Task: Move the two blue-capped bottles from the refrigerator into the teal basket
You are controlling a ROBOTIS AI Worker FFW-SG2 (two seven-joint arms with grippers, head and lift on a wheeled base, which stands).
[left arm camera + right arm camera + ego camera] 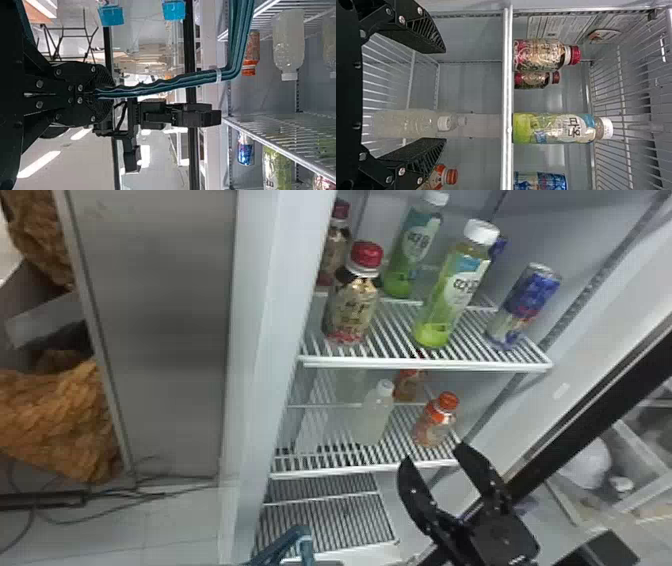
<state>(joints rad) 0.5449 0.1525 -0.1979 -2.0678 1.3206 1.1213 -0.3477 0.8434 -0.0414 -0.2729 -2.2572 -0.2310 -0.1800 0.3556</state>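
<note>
In the head view my right gripper (pixel 434 455) stands open before the refrigerator's lower shelves, nothing between its fingers. The right wrist view has this gripper (pixel 445 95) facing a cloudy white-capped bottle (pixel 411 123) on a shelf beyond the fingertips. My left gripper (pixel 99 93) is shut on the teal basket's handle (pixel 158 84). That basket's teal frame (pixel 292 540) also rises at the head view's bottom edge. Two blue caps (pixel 111 15) (pixel 173 10) are below the held handle, their bottles' bodies cut off by the view's edge.
The upper shelf (pixel 425 364) holds red-capped bottles (pixel 352 307), green drink bottles (pixel 450 292) and blue cans (pixel 525 305). On the shelf below, orange-capped bottles (pixel 435 422) stand beside the cloudy one. The door's dark edge (pixel 595 410) runs along the right, near my right gripper.
</note>
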